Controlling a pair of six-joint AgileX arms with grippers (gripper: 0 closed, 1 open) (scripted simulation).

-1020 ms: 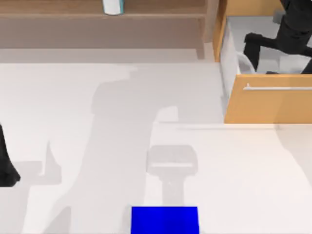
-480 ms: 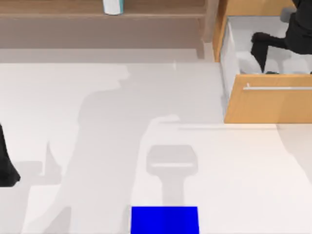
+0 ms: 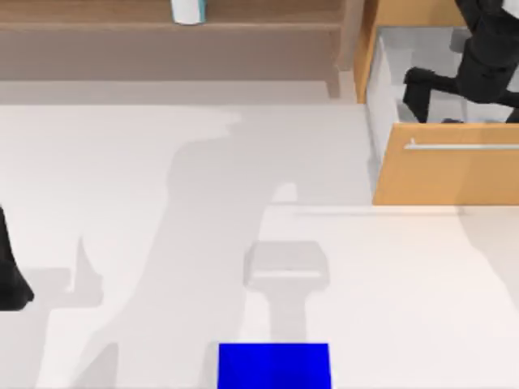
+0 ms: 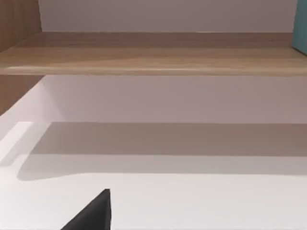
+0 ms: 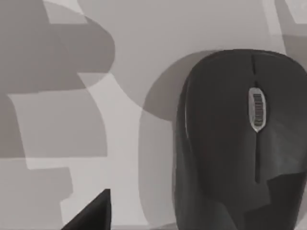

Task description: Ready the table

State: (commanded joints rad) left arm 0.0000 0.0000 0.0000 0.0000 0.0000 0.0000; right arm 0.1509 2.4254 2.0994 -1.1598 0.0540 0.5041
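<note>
The right gripper (image 3: 422, 89) hangs inside the open drawer (image 3: 388, 89) of the light-orange cabinet (image 3: 446, 174), at about two o'clock in the top view, its black fingers pointing down toward the pale drawer floor; whether those fingers are spread or closed I cannot tell. In the right wrist view a dark computer mouse (image 5: 240, 143) with a grey scroll wheel lies on the drawer floor just below the camera, and one black fingertip (image 5: 93, 213) shows beside it, apart from it. The drawer's front with its metal bar handle (image 3: 462, 147) stands pulled out over the white table (image 3: 162, 203), which spreads across the middle of the view from nine to three o'clock. The left gripper (image 3: 12, 279) sits parked at nine o'clock over the table's left edge. At twelve o'clock runs the brown wooden shelf (image 3: 162, 24), bearing a teal-and-white container (image 3: 187, 10). A blue rectangle (image 3: 273, 365) lies at six o'clock.
</note>
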